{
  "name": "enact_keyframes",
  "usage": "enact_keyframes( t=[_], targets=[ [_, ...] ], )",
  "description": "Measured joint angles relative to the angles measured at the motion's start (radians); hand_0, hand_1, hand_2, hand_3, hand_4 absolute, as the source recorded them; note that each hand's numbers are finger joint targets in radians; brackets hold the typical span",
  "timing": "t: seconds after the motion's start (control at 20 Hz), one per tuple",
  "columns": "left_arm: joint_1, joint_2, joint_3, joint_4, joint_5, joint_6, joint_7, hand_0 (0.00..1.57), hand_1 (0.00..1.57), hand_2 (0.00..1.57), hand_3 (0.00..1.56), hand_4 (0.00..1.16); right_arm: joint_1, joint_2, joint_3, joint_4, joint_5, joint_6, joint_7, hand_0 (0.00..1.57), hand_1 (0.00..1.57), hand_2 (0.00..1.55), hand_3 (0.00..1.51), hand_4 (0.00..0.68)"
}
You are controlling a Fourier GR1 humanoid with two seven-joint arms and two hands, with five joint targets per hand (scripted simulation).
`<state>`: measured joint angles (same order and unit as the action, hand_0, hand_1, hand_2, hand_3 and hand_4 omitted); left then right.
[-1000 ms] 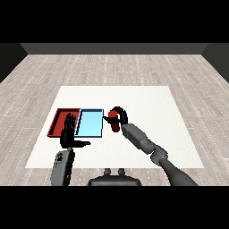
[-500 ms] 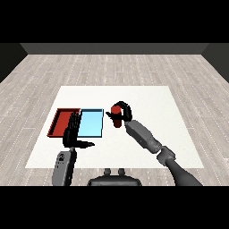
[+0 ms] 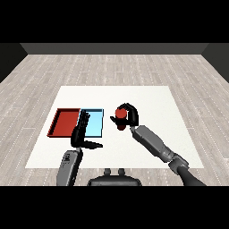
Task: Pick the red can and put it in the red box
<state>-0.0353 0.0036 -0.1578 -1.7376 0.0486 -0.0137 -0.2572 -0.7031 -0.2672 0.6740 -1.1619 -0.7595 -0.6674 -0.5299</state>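
The red can (image 3: 120, 118) is held upright just right of the light blue tray, with my right hand (image 3: 130, 116) curled round it from the right. Whether the can touches the table I cannot tell. The red tray (image 3: 65, 122) lies at the left of the table, and the light blue tray (image 3: 95, 123) sits against its right side. My left hand (image 3: 81, 132) stands open with straight fingers over the seam between the two trays, thumb pointing right, holding nothing.
The white table (image 3: 147, 100) spreads out behind and to the right of the trays. My right forearm (image 3: 154, 144) runs from the lower right up to the can.
My right hand has carried the red can a little to the right and slightly toward me. The left hand has moved to the right.
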Motion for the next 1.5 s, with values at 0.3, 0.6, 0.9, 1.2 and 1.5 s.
enact_keyframes(
  t=[0.3, 0.6, 0.9, 1.2, 1.5],
  targets=[
    [-0.068, -0.003, -0.103, 0.044, -0.043, 0.095, 0.064, 0.00, 0.00, 0.00, 0.00, 0.00, 0.089, -0.031, -0.015, -0.171, 0.082, -0.027, 0.048, 1.44, 1.44, 1.42, 1.40, 0.634],
    [-0.134, -0.003, -0.143, 0.141, -0.034, 0.140, 0.080, 0.00, 0.00, 0.00, 0.00, 0.00, 0.150, -0.001, -0.034, -0.255, 0.186, -0.024, 0.073, 1.44, 1.44, 1.43, 1.40, 0.616],
    [-0.158, -0.003, -0.206, 0.241, -0.005, 0.200, 0.044, 0.00, 0.00, 0.00, 0.00, 0.00, 0.218, 0.022, -0.072, -0.319, 0.280, 0.026, 0.096, 1.46, 1.46, 1.44, 1.39, 0.656],
    [-0.173, -0.003, -0.217, 0.310, 0.027, 0.200, 0.015, 0.00, 0.00, 0.00, 0.00, 0.00, 0.247, 0.077, -0.118, -0.343, 0.376, 0.079, 0.139, 1.46, 1.46, 1.43, 1.39, 0.652],
    [-0.220, -0.004, -0.285, 0.389, 0.090, 0.272, -0.017, 0.00, 0.00, 0.00, 0.00, 0.00, 0.283, 0.136, -0.141, -0.376, 0.468, 0.108, 0.176, 1.47, 1.47, 1.44, 1.39, 0.675]
  ],
)
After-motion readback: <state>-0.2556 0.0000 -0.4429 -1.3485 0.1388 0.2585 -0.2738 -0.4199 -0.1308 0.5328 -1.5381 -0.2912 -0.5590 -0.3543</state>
